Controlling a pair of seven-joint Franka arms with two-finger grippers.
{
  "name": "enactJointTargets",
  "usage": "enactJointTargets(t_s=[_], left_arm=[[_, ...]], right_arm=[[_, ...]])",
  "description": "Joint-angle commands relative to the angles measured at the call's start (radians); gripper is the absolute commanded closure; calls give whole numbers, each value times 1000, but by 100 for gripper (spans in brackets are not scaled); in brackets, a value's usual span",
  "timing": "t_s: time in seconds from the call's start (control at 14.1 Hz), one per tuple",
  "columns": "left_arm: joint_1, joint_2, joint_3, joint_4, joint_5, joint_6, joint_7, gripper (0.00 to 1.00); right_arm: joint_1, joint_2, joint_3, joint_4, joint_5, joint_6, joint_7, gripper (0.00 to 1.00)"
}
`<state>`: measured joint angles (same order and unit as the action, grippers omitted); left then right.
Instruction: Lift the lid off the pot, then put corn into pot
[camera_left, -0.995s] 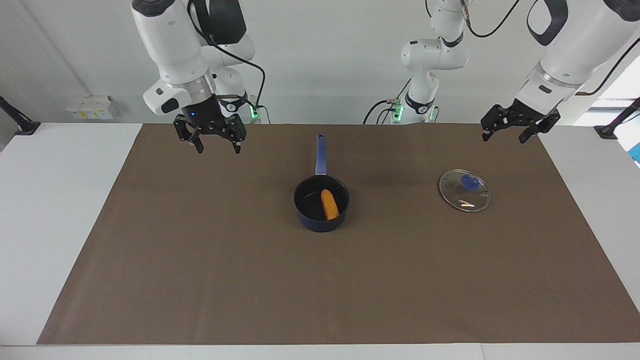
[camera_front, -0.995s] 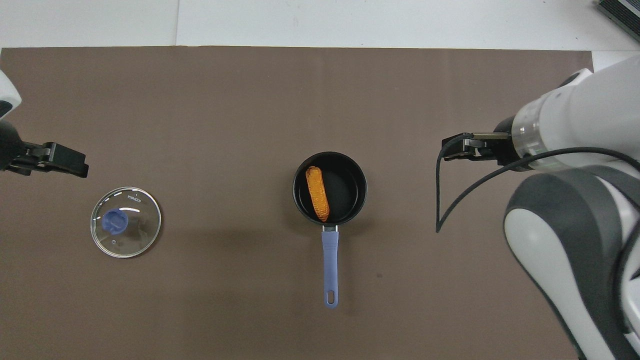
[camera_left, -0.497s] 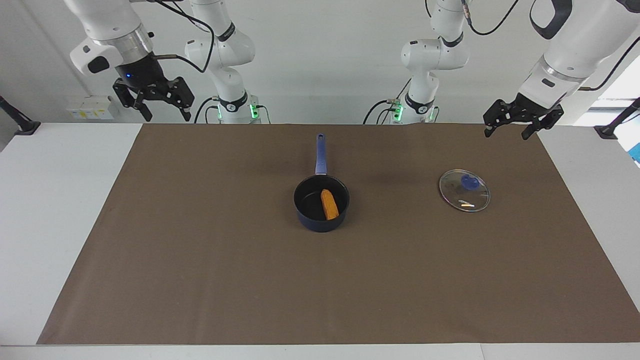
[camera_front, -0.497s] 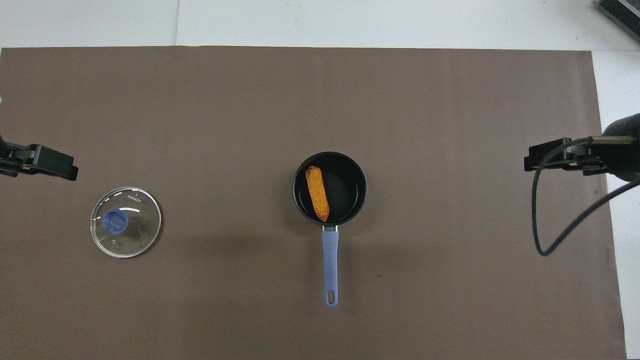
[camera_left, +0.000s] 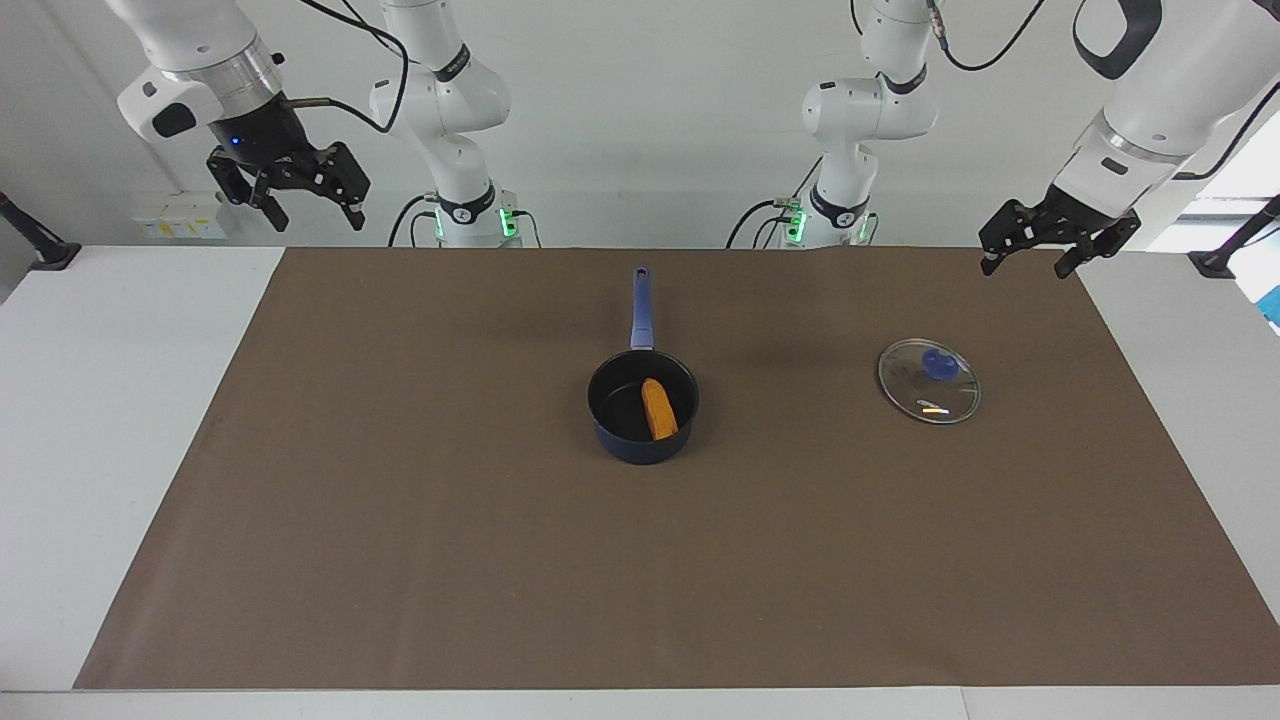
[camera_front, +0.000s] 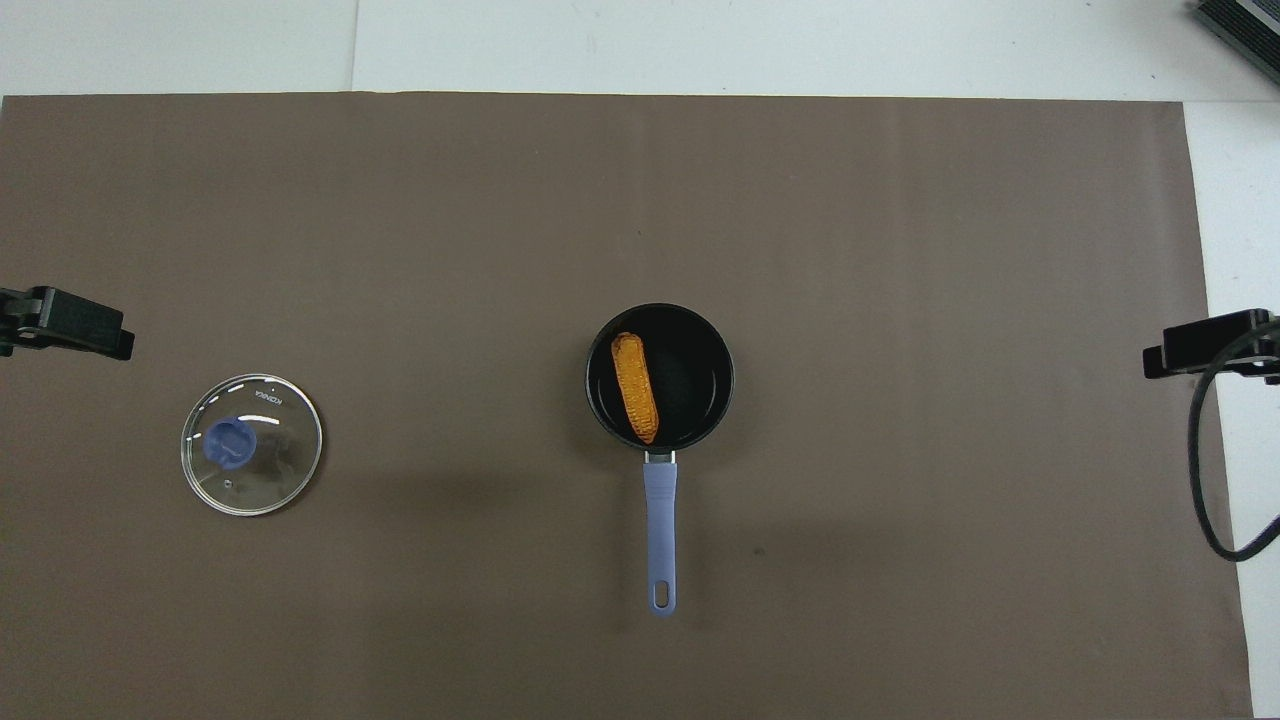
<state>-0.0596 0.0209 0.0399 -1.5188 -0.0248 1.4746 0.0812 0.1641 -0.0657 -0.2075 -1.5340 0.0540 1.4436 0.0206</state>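
stubby orange corn, bumpy surface

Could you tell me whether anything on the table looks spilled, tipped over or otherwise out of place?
Nothing stands out. The pot sits upright with the corn lying inside it, and the lid rests flat on the mat toward the left arm's end, knob up.

Both arms are raised at the table's ends, left gripper and right gripper seemingly spread, empty.

arms – white, grey joints | grippers black | cables black – bases lit green
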Motion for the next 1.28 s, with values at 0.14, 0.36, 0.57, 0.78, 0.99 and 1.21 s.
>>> enactJointTargets(t_s=[0.14,0.36,0.57,0.78,0.99,1.21], left_arm=[[3,-12,0,-3,-1,-14,14,0],[3,-13,0,-3,-1,-14,14,0],[3,-12,0,-4,-1,-14,14,0],[3,-12,0,-4,-1,-14,14,0],[3,-12,0,-3,-1,-14,14,0],[3,-12,0,-3,-1,-14,14,0]], right_arm=[[-71,-63,-3,-83,-8,3,-149,0],[-75,-8,-3,4,-8,8,-143,0],[-69,-6,-1,2,-8,17,-139,0],[-55,-22,2,-32,-45,50,-143,0],[-52,-31,8,-54,-69,75,-148,0],[-52,-36,13,-55,-68,74,-154,0]])
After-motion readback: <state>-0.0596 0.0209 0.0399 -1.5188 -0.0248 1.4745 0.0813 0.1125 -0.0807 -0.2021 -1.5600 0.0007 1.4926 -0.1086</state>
